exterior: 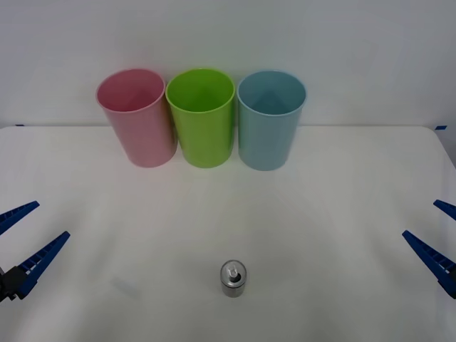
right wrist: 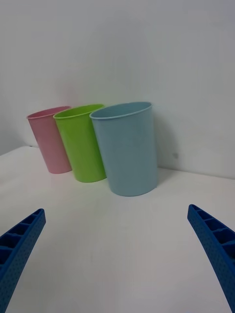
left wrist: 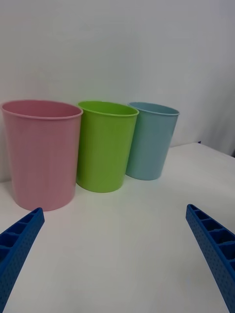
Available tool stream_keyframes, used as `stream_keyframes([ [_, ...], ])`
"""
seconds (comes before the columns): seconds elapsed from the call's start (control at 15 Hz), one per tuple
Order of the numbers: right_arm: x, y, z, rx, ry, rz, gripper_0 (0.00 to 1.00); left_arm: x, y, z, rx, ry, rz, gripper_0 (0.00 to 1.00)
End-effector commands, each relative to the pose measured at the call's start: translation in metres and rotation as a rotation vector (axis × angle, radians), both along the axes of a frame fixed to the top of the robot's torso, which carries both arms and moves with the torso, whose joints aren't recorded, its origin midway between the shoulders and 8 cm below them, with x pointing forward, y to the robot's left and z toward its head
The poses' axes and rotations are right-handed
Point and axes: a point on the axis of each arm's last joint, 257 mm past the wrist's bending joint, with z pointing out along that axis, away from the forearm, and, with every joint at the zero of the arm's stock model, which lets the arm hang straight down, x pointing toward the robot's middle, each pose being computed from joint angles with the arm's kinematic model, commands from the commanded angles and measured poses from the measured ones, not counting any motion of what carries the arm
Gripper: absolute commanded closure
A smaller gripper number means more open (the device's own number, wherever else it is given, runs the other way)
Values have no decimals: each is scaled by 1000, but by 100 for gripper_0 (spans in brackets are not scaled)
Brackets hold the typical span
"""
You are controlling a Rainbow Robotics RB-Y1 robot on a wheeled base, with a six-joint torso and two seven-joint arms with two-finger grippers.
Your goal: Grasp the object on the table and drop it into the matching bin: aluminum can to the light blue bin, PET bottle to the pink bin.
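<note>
Sitting upright on broad white table [exterior: 342, 214], near front centre: small silver-topped dark metal can [exterior: 233, 278], body print hard to make out.
Hovering wide open, empty, partly cropped at edges: left gripper [exterior: 23, 241], right gripper [exterior: 440, 239]; standing far back: tall light blue plastic bin [exterior: 271, 121], pink plastic bin [exterior: 137, 118].

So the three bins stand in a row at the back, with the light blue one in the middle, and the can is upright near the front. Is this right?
Not quite: the green bin is in the middle, as the front view shows. The light blue bin is on the right end.
</note>
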Motion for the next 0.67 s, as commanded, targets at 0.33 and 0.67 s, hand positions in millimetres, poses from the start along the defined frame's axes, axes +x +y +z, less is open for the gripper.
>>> stream_keyframes([
  [0.33,-7,14,-2,24,4,12,0,0,0,0,0,0,0,0],
  [0.67,-10,27,-10,14,18,47,0,0,0,0,0,0,0,0],
])
